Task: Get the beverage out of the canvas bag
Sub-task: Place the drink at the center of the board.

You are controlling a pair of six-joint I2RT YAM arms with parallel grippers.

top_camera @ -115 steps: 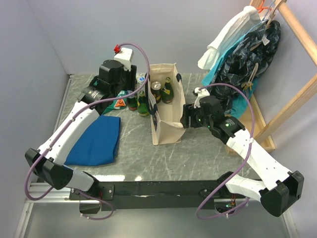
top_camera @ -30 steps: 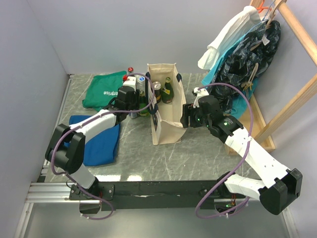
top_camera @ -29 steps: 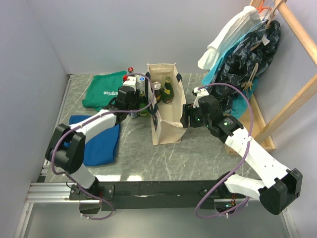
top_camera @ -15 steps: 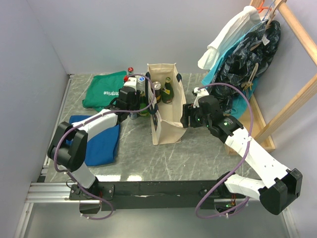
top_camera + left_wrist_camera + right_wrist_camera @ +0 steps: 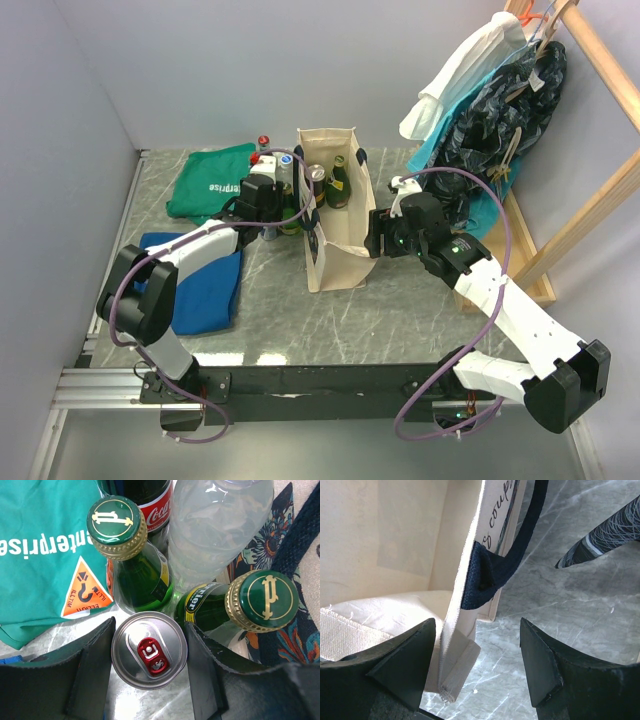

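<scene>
The left gripper (image 5: 150,629) is sitting closed in to the width of a silver can (image 5: 149,650) with a red tab. One finger is lying against each side of its rim, and I am seeing no gap from the left wrist camera. The can is standing upright on the marble table (image 5: 400,310), outside the canvas bag (image 5: 335,262) and at about 9 o'clock from it.

Around the can, a green-capped bottle (image 5: 116,525) is standing at 11 o'clock and a second green-capped bottle (image 5: 262,597) at 2 o'clock. A clear water bottle (image 5: 215,525) is at 1 o'clock and a Coca-Cola bottle (image 5: 150,500) at 12 o'clock behind them. A green cloth (image 5: 45,555) is lying at 10 o'clock.

The right gripper (image 5: 476,625) is standing wide open, holding nothing. Its fingers are straddling the bag's right wall where the navy handle (image 5: 495,565) is stitched on, one finger inside the bag and one outside.

The bag is standing upright at mid-table with its mouth open. Another can (image 5: 316,174) and a green bottle (image 5: 338,185) are showing at the far end of its interior. A blue cloth (image 5: 205,285) is lying at 8 o'clock from the bag.
</scene>
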